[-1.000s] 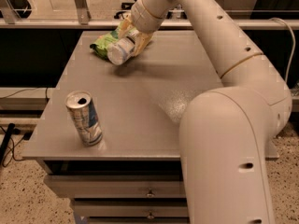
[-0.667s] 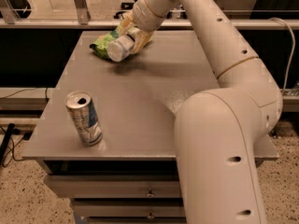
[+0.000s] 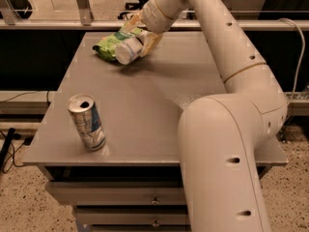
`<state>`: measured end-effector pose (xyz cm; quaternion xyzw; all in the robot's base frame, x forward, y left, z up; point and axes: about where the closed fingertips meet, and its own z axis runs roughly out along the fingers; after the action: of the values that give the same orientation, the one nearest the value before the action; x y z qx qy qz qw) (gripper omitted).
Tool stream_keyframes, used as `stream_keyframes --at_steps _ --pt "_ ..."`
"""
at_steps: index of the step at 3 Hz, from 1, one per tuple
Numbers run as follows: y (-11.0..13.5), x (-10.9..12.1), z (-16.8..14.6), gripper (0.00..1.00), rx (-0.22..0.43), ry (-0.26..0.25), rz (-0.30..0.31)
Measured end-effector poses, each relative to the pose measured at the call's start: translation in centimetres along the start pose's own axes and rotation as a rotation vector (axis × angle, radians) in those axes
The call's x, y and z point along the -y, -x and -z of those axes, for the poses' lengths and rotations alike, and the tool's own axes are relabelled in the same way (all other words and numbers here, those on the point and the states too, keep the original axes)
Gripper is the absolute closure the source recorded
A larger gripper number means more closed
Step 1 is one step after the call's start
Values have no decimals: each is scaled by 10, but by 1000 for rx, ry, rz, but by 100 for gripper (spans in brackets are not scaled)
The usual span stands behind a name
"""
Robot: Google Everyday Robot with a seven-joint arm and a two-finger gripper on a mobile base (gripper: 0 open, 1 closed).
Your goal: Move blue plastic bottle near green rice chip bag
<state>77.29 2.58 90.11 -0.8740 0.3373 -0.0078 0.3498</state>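
The green rice chip bag [image 3: 110,44] lies at the far left of the grey table [image 3: 145,105]. My gripper [image 3: 136,41] is at the far middle of the table, just right of the bag, opening around the blue plastic bottle [image 3: 128,50]. The bottle is tilted, its round white end pointing toward the camera, right against the bag's near right edge. The gripper partly hides the bag's right end.
A silver-blue drink can [image 3: 87,122] stands upright near the table's front left corner. My arm [image 3: 227,129] fills the right side of the view. Drawers [image 3: 120,197] sit under the table top. A rail [image 3: 58,24] runs behind the table.
The gripper with the bottle has opened and shifted only slightly. The can has not moved.
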Motion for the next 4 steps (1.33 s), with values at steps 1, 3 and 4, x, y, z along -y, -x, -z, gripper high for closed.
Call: stream_keyframes --at_steps 1,3,4 --pt "-12 -13 10 0 -17 13 -26" --pt "-19 -26 59 0 4 -57 -95" --pt "-15 -30 90 0 46 -131 -129"
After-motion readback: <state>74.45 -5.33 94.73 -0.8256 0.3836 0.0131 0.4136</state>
